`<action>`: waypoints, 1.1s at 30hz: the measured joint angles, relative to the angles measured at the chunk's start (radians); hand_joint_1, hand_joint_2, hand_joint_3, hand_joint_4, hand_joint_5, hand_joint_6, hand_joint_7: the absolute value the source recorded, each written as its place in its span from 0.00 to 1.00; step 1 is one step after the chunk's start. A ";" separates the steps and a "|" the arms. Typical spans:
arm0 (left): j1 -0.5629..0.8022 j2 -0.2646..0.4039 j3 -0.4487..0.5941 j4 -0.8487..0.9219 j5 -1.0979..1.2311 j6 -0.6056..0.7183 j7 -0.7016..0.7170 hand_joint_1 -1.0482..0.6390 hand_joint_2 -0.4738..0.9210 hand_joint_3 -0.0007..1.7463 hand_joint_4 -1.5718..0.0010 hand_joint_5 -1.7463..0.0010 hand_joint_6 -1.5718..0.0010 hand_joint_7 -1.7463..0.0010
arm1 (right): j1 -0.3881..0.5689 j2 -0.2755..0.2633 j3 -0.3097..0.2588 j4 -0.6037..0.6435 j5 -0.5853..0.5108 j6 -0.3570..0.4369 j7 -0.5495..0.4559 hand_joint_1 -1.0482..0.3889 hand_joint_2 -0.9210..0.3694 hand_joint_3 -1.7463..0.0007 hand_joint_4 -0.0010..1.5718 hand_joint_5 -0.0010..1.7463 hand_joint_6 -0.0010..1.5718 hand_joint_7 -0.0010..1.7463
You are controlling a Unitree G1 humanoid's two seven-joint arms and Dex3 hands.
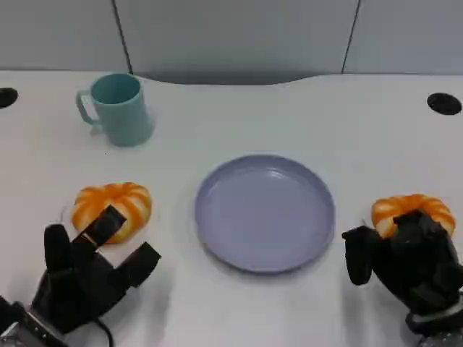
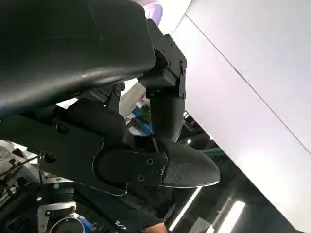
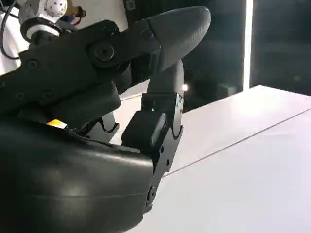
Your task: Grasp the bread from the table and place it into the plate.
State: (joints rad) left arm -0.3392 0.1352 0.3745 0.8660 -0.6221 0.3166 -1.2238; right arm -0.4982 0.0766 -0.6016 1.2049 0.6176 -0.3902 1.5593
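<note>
A lavender plate [image 1: 217, 217] lies at the table's middle with nothing on it. One orange-and-white bread [image 1: 116, 200] sits to the plate's left, a second bread [image 1: 409, 207] to its right. My left hand [image 1: 87, 273] is just in front of the left bread with its fingers spread, one fingertip reaching the bread's near edge. My right hand [image 1: 411, 262] covers the near side of the right bread, thumb standing apart towards the plate; whether it touches the bread is hidden. In the wrist views the left hand [image 2: 160, 121] and right hand [image 3: 146, 73] have fingers stretched out, holding nothing.
A teal mug [image 1: 119, 108] stands at the back left, its handle to the left. Two black round holes [image 1: 443, 103] [image 1: 7, 96] mark the table's far corners. A grey wall runs behind the table's back edge.
</note>
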 measured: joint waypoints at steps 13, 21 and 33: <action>0.000 0.000 -0.002 -0.001 0.000 0.011 0.000 0.04 1.00 0.17 0.55 0.00 0.69 0.00 | 0.005 -0.001 0.004 -0.011 0.003 0.015 0.007 0.41 0.00 0.97 0.58 0.79 0.61 0.35; 0.000 0.000 -0.002 -0.001 0.000 0.004 0.000 0.05 1.00 0.17 0.55 0.00 0.69 0.00 | 0.003 -0.001 -0.001 -0.009 0.005 0.022 0.024 0.39 0.00 0.98 0.59 0.74 0.64 0.29; 0.021 -0.022 0.003 -0.076 -0.013 0.047 0.030 0.05 1.00 0.16 0.55 0.00 0.70 0.02 | 0.020 0.006 0.010 -0.026 -0.001 0.028 -0.053 0.46 0.00 0.99 0.56 0.78 0.59 0.46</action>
State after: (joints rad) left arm -0.3184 0.1135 0.3772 0.7900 -0.6349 0.3640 -1.1933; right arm -0.4784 0.0829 -0.5917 1.1793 0.6168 -0.3620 1.5059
